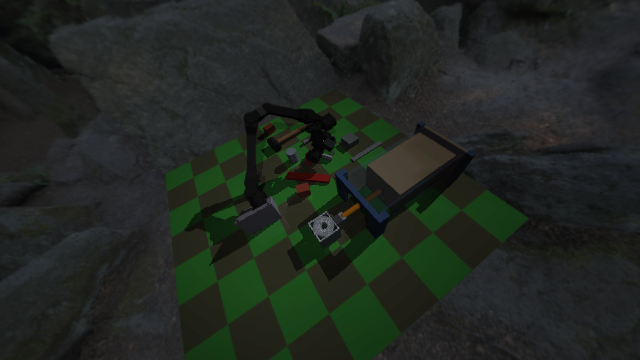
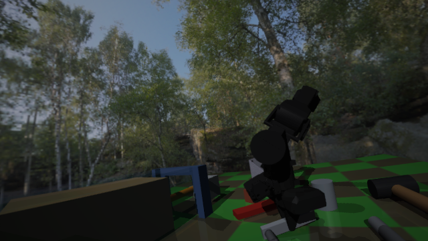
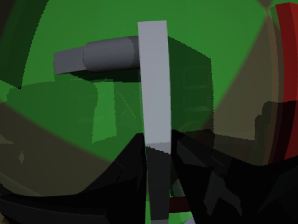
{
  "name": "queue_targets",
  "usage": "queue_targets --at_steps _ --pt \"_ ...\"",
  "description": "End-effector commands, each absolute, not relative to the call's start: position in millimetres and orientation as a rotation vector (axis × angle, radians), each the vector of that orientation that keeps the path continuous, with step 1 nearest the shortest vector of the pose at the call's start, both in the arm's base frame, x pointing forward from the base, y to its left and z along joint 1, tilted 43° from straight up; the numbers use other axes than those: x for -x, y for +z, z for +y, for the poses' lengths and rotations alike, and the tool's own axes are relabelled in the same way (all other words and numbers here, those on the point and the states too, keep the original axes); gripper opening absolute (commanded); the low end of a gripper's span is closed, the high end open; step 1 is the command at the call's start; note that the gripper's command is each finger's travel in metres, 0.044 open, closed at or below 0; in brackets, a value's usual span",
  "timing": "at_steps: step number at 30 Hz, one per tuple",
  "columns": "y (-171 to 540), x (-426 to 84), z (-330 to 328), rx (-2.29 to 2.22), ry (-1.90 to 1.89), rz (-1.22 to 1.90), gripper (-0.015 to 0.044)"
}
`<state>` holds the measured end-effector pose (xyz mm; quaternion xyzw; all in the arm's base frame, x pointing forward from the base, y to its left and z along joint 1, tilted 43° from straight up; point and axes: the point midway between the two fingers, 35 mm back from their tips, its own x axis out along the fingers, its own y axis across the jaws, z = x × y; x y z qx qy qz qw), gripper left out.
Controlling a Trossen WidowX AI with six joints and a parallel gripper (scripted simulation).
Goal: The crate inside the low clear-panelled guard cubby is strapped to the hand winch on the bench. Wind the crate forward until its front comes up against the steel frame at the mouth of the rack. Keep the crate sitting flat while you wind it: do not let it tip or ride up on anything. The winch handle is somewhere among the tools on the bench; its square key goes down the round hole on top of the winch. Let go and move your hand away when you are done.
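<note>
Crate point(image 1: 412, 162) point(image 2: 100, 204): long axis eight-to-two o'clock from above, front toward eight. Gripper point(image 1: 320, 156) point(image 2: 291, 222) point(image 3: 156, 137) narrow, pinching handle point(image 1: 328, 157) point(image 2: 275, 228) point(image 3: 155, 85), wrist-view twelve-to-six.

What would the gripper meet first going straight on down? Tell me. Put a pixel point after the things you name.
The checkered bench top point(image 1: 362, 320) point(image 2: 224, 202) point(image 3: 235, 110), most likely: the gripper point(image 1: 316, 158) point(image 2: 292, 225) point(image 3: 156, 137) points down with the pale bar point(image 1: 328, 157) point(image 2: 275, 228) point(image 3: 155, 85) between its fingers. The remaining gap is unclear.

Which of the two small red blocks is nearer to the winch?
The red block beside the long red bar; the other lies near the mallet.
</note>
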<state>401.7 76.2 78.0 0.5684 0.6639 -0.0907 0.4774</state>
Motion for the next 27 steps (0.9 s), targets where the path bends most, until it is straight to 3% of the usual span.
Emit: queue_targets --at_steps 1,5,11,21,27 --pt "78.3 -402.1 76.2 -1.387 -0.218 1.620 0.0047" --pt "78.3 -402.1 76.2 -1.387 -0.218 1.620 0.0000" --pt "83.8 -403.1 70.4 -1.388 -0.221 1.618 0.0000" --pt "181.2 -387.7 -20.0 -1.426 -0.247 1.588 0.0000" --pt "189.9 -383.7 -26.9 -1.430 -0.248 1.586 0.0000"
